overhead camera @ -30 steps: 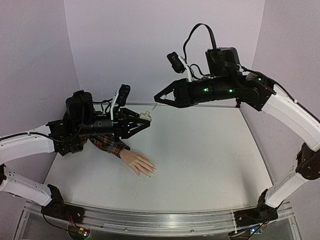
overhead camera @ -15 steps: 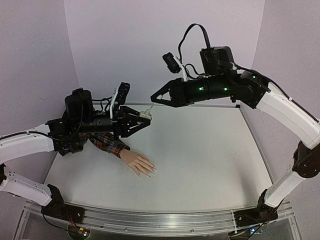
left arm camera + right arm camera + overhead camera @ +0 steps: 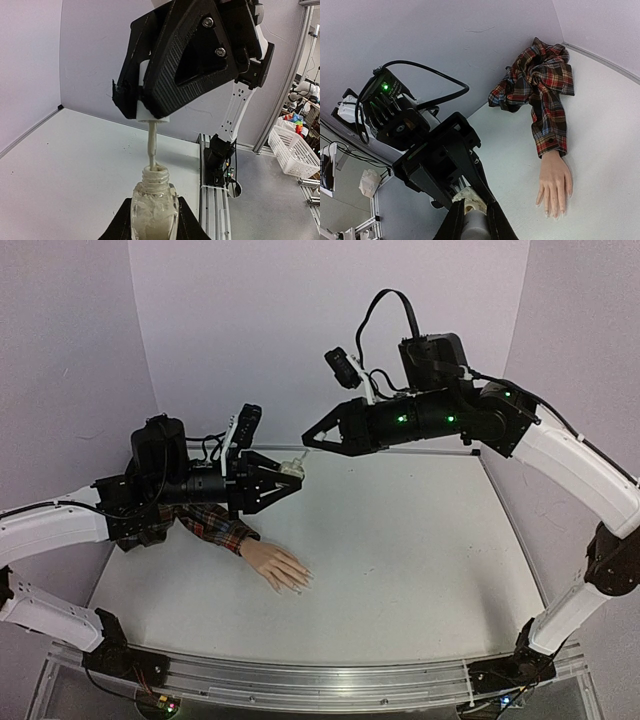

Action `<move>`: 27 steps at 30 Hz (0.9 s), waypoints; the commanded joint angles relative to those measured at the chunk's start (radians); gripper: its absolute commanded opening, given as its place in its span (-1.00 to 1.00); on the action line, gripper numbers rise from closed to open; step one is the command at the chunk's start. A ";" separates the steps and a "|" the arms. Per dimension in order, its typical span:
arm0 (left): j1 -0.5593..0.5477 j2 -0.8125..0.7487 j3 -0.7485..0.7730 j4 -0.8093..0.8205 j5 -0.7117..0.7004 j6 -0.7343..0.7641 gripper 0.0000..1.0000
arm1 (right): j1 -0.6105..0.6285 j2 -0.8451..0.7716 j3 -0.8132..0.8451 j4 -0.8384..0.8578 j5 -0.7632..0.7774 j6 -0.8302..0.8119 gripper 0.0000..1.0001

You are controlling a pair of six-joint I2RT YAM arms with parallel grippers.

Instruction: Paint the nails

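Currently, the nails [image 3: 300,583] sit at the fingertips of the mannequin hand [image 3: 277,567], which lies flat on the table [image 3: 420,560] at the lower left of the top view, with its plaid sleeve [image 3: 212,524] trailing leftward. Above it, the left gripper [image 3: 292,475] is clamped on an open bottle [image 3: 154,212]. The right gripper [image 3: 309,439], clamped on the cap [image 3: 150,110], holds the brush [image 3: 152,142] in the bottle neck.
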 commanded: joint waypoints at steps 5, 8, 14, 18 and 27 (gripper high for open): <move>-0.005 0.011 0.074 -0.004 0.018 0.009 -1.00 | 0.011 0.011 0.055 0.006 -0.002 -0.002 -1.00; -0.006 0.012 0.074 -0.005 0.018 0.009 -1.00 | 0.012 0.010 0.059 0.005 0.002 -0.003 -1.00; -0.006 0.001 0.071 -0.001 0.017 0.011 -1.00 | 0.012 0.018 0.046 0.004 0.000 -0.004 -1.00; -0.006 -0.007 0.068 -0.001 0.015 0.012 -1.00 | 0.012 0.014 0.038 0.003 0.021 -0.001 -1.00; -0.007 -0.012 0.069 0.002 0.009 0.018 -1.00 | 0.019 0.018 0.034 0.000 0.012 -0.001 -1.00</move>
